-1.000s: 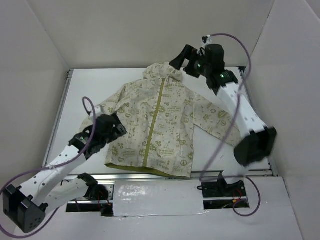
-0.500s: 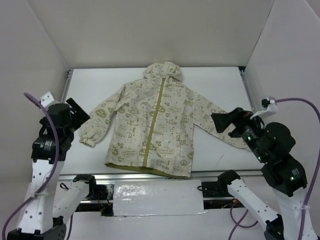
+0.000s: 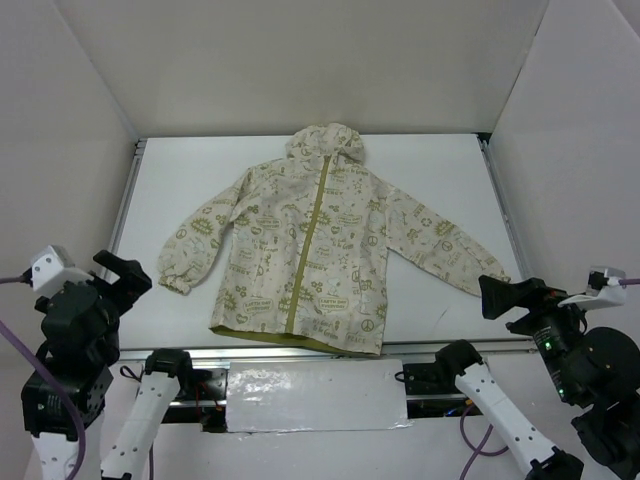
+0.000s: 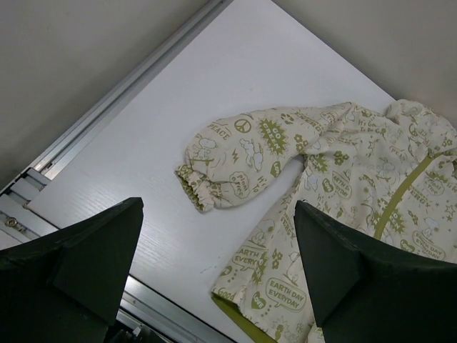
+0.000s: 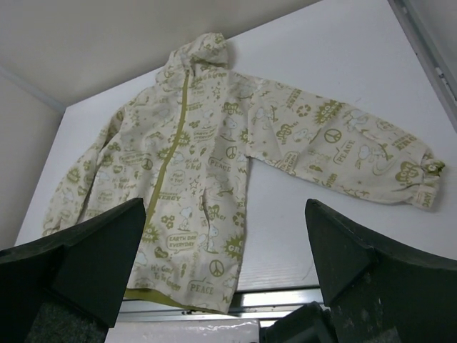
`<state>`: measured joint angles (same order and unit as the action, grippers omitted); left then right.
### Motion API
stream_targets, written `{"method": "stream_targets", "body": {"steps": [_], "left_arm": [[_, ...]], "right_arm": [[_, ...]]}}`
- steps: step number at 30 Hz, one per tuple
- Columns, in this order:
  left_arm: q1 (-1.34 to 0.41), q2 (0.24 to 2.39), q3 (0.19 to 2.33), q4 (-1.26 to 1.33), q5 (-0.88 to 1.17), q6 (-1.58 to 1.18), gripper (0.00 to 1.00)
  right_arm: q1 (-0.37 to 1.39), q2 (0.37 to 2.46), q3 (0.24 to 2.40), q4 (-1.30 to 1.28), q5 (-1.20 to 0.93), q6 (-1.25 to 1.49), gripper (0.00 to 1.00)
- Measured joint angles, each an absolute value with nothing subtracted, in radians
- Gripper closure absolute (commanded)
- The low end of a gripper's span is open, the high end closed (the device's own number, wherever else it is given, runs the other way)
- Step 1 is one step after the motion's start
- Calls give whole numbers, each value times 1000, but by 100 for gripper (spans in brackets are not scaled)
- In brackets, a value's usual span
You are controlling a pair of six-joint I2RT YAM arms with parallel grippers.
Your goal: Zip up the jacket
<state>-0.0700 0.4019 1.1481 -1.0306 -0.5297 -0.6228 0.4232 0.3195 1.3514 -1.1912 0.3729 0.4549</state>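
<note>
The cream jacket (image 3: pixel 320 250) with olive doodle prints lies flat on the white table, hood at the back and sleeves spread. Its olive zipper (image 3: pixel 308 250) runs closed from hem to collar. It also shows in the left wrist view (image 4: pixel 335 179) and the right wrist view (image 5: pixel 207 150). My left gripper (image 3: pixel 125 278) is open and empty, raised off the table's near left corner, apart from the left cuff (image 4: pixel 200 191). My right gripper (image 3: pixel 510 298) is open and empty, raised off the near right corner, apart from the right cuff (image 5: pixel 428 179).
White walls enclose the table (image 3: pixel 200 170) on three sides. A metal rail (image 3: pixel 330 352) runs along the near edge, with a foil-covered panel (image 3: pixel 315 398) and the arm bases below it. Aluminium rails (image 3: pixel 125 210) line the left and right edges.
Both arms have pulled back from the jacket toward the near corners: the left from the left sleeve, the right from the hood. The jacket has not moved.
</note>
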Motion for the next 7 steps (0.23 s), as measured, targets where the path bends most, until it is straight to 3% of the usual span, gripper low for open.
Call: {"method": "stream_targets", "body": {"steps": [7], "left_arm": [[-70, 362, 1158, -1074, -552, -620, 1]], "right_arm": [[423, 312, 1348, -1217, 388, 455, 0]]}}
